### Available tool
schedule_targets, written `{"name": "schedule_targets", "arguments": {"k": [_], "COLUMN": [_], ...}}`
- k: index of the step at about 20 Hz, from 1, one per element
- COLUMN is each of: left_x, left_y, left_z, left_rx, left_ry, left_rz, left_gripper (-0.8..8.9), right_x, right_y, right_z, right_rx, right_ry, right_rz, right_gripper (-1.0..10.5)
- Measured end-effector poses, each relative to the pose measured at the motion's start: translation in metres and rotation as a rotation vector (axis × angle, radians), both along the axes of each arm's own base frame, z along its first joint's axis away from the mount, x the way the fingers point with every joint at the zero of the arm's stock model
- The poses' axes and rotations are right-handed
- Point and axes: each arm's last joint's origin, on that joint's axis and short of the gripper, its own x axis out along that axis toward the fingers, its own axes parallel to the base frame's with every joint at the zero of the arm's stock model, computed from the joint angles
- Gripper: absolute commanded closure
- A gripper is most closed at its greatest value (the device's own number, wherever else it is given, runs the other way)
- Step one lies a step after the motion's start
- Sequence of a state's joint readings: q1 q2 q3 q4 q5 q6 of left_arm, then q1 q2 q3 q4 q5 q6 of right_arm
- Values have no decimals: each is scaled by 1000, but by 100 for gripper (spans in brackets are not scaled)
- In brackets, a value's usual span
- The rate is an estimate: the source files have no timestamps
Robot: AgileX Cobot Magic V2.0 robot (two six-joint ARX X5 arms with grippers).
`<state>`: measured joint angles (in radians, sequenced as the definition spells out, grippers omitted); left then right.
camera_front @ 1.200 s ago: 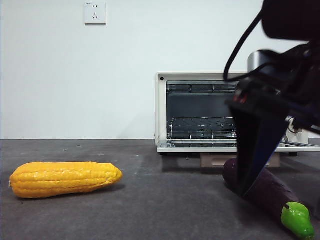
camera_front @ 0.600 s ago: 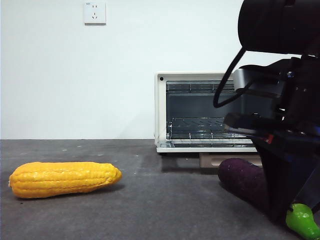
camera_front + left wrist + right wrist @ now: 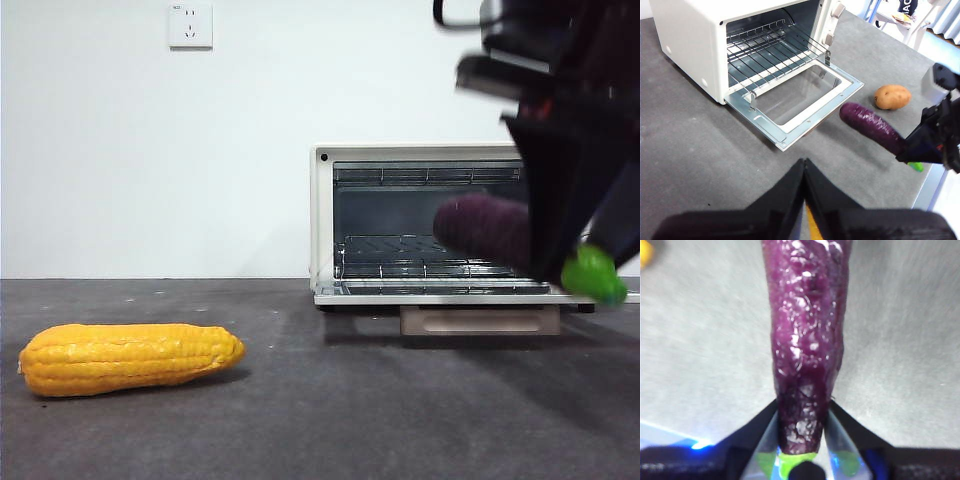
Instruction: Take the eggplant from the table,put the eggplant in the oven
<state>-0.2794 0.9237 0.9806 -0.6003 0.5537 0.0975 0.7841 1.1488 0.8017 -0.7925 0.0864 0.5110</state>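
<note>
While the right gripper (image 3: 560, 255) is filling the front view's upper right as a dark, motion-blurred mass, cut off by the top and right edges, its jaws are clamping the eggplant (image 3: 485, 228) near the stem end. The purple body is sticking out toward the left, held in the air in front of the oven (image 3: 420, 225); the green stem cap is peeking out past the jaws at the right. The gripper is hiding the oven's right part. The oven door is lying open and flat. The corn (image 3: 130, 357) is lying on the surface (image 3: 320, 420) at the left, well apart. Against the frame half a second back, the eggplant is no longer resting on the surface but is up at the height of the oven cavity; the corn has not shifted.

In the left wrist view, the left gripper (image 3: 804, 172) is showing its jaws pressed together with nothing between them. Beyond them the open oven (image 3: 740, 45) is standing with its wire rack bare, and the eggplant (image 3: 872, 127) is hanging off the door's corner in the right gripper (image 3: 932, 142). A potato (image 3: 893, 96) is sitting on the surface (image 3: 695, 150) nearby.

In the right wrist view, blurred, the eggplant (image 3: 807, 340) is wedged between the jaws of the right gripper (image 3: 802, 432), green cap nearest the camera.
</note>
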Motion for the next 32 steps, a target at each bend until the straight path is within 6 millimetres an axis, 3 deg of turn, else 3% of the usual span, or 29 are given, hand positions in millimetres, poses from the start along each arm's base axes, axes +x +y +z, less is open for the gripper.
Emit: {"name": "schedule_targets", "arguments": {"k": [2,7,10,19,25,32], "left_x": [0,-1,-2,-2,-2,-3], "left_y": [0,0,0,0,0,1], "left_z": [0,-2,-3,-3,-3,-5], "left_rx": [2,15,20,22,23,30], "left_ry": [-3,16,20,17,21,44], "left_rz": [-2,-6,-9,-11,-11,-11], "left_gripper": [819,819,819,819,819,819], "right_x": [-1,9,24,108,173,221], "right_y": [-1,3,-5,-49,-51,-44], "right_z": [11,38,47,33,24,15], "right_rx": [12,61,103,249,290,320], "right_ry": [-16,-147,-183,-40,-1,5], "right_rz": [6,31,-1,-110,-142,-172], "right_gripper": [963,959,959,958,958,958]}}
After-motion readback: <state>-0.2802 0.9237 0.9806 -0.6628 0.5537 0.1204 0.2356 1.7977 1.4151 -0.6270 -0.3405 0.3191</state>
